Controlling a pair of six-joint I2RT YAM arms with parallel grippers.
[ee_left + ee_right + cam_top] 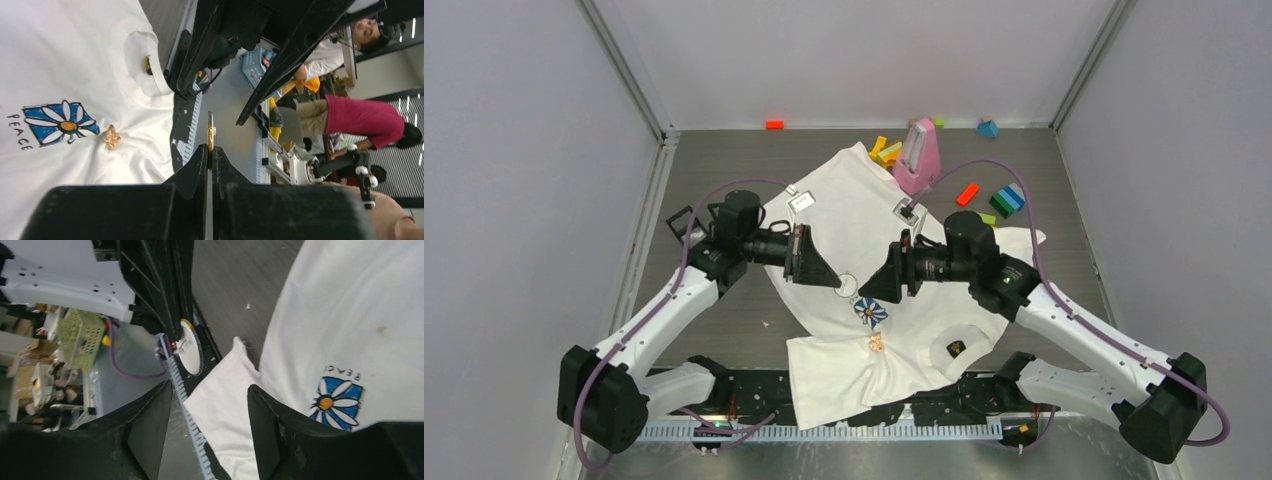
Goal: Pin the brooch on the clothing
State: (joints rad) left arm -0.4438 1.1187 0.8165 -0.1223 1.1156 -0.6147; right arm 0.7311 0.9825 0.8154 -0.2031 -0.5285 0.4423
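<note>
Left end effector [836, 283] was clenched on the round brooch [848, 286], held flat above the clothing [854, 210]; right end effector [866, 290], released, faced it just beside.

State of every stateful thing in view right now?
left gripper: shut on the round brooch
round brooch: held in the air, not pinned
right gripper: open, empty
T-shirt: laid out, rumpled
gold ornament: lying on the T-shirt beside the daisy print
</note>
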